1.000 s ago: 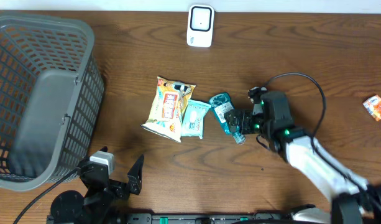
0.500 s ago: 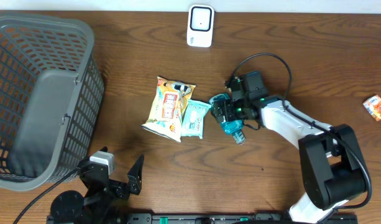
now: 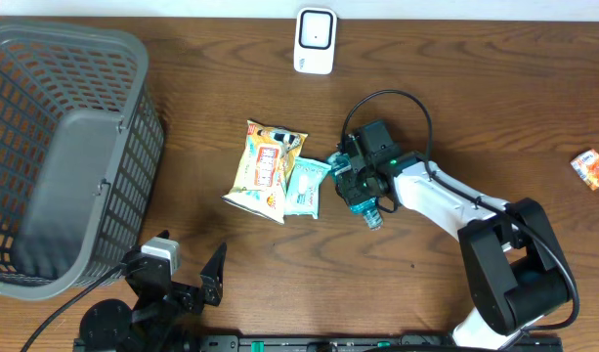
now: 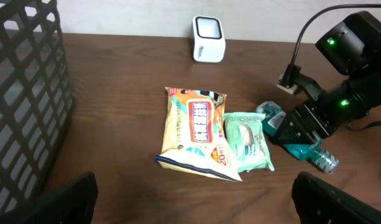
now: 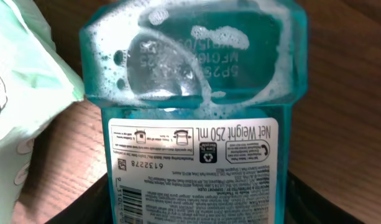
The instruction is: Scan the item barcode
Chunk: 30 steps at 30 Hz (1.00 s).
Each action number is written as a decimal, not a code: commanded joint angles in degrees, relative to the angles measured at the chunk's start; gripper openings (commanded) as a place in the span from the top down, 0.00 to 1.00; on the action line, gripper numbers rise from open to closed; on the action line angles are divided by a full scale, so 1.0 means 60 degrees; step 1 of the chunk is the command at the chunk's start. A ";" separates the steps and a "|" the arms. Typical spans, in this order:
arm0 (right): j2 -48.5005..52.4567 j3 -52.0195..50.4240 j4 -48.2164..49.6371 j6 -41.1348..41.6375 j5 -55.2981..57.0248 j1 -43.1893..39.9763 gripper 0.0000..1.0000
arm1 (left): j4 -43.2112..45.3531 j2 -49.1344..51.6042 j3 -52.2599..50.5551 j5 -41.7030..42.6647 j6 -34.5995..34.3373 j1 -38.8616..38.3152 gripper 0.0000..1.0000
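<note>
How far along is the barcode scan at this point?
Done: nothing scanned that I can see. In hand: the right claw straddles the teal bottle, lying on the table beside the wipes pack; grip unclear. Left: lift it and show it to the white scanner at the far edge.

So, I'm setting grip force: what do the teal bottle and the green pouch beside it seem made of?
Teal bottle: likely clear tinted plastic, glossy; liquid and foam show through its wall, white label looks like paper.
Green pouch: probably thin plastic film, faintly shiny, with soft creases.
</note>
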 commanded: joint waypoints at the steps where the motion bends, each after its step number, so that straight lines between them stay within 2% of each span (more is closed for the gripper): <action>1: 0.0484 -0.0361 -0.0229 -0.0328 -0.0579 0.0029 0.56 | 0.0004 -0.0058 0.0044 0.0127 -0.0015 0.0033 0.02; 8: 0.0481 -0.0022 -0.0590 -0.0321 -0.0091 0.0029 0.59 | 0.0004 -0.0058 0.0044 0.0124 -0.0011 0.0029 0.02; 13: 0.0481 0.0918 -0.2018 -0.0164 0.2288 0.0073 0.68 | 0.0004 -0.0058 0.0044 0.0127 -0.0015 0.0033 0.02; 19: 0.0481 0.1308 -0.2608 0.0798 0.5246 0.0452 0.67 | 0.0004 -0.0058 0.0044 0.0127 -0.0015 0.0033 0.02; 20: 0.0481 0.1308 -0.2670 0.1421 0.6233 0.0652 0.65 | 0.0004 -0.0058 0.0044 0.0124 -0.0011 0.0033 0.02; 23: 0.0484 0.1308 -0.2699 0.1650 0.7468 0.0973 0.59 | 0.0004 -0.0058 0.0044 0.0127 -0.0015 0.0029 0.02; 30: 0.0525 0.1300 -0.2463 0.2051 0.8222 0.1501 0.58 | 0.0004 -0.0058 0.0044 0.0127 -0.0011 0.0033 0.02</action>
